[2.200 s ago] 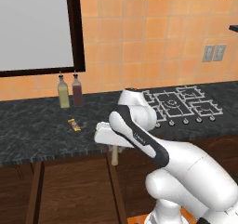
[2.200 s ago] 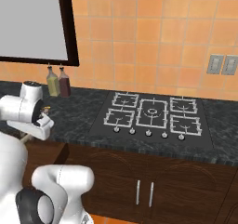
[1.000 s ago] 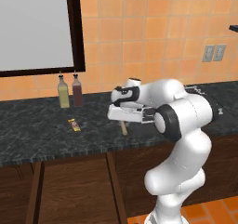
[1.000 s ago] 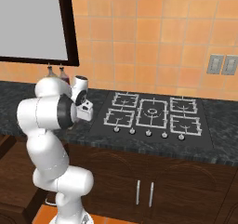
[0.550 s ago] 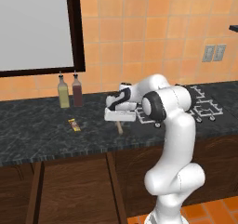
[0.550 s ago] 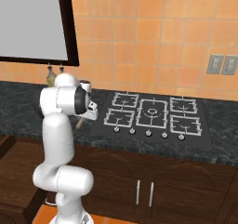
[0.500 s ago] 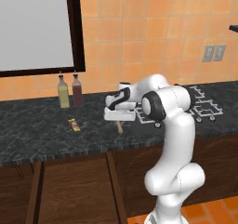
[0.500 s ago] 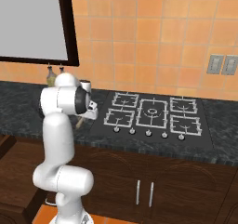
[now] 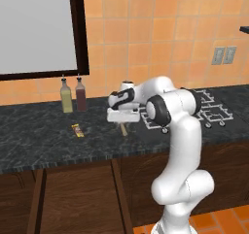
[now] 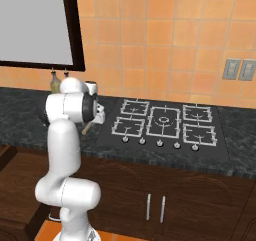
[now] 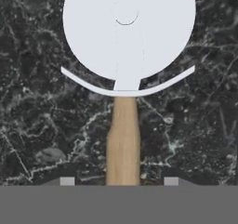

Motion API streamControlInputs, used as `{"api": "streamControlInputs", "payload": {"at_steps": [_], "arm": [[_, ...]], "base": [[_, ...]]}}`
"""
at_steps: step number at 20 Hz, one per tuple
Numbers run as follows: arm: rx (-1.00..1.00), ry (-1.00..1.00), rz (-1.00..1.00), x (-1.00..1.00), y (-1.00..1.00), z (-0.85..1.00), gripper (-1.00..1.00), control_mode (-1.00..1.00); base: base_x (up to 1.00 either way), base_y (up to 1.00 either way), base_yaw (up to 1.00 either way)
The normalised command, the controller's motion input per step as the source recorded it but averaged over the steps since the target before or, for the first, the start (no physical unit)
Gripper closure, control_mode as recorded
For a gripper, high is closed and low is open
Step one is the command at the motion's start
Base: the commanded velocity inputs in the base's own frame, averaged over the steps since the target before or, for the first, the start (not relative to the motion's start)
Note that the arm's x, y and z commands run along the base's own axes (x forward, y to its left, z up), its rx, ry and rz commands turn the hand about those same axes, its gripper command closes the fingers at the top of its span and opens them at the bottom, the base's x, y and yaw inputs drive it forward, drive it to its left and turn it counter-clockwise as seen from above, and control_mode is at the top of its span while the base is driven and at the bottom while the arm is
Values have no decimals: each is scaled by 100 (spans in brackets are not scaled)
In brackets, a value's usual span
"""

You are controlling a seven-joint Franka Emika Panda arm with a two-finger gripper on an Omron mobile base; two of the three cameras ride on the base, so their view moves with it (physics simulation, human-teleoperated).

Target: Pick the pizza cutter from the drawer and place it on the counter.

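One pizza cutter [image 11: 124, 79] is being seen lying on the counter [image 9: 44, 141], left of the stove [image 10: 162, 122]. Its handle is being straddled by the gripper [image 9: 122, 116], fingers parted and not touching it.

A kitchen — black speckled counter [image 9: 44, 141], gas stove [image 10: 162, 122], orange tiled wall [image 10: 150, 45], wood cabinets [image 10: 165, 197].

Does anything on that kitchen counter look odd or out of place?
The pizza cutter lies over the black counter, just under the robot's gripper, with its fingertips spread clear of the wooden handle. A small wrapped bar lies loose near two bottles. Nothing looks spilled or broken.
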Motion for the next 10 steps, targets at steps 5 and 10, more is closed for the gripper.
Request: {"api": "streamControlInputs", "payload": {"at_steps": [5,10], "arm": [[0,-15,0,-94,-23,71,-100,-100],[0,-1,0,-100,-77,82,-100,-100]], "base": [[0,0,0],[0,0,0]]}}
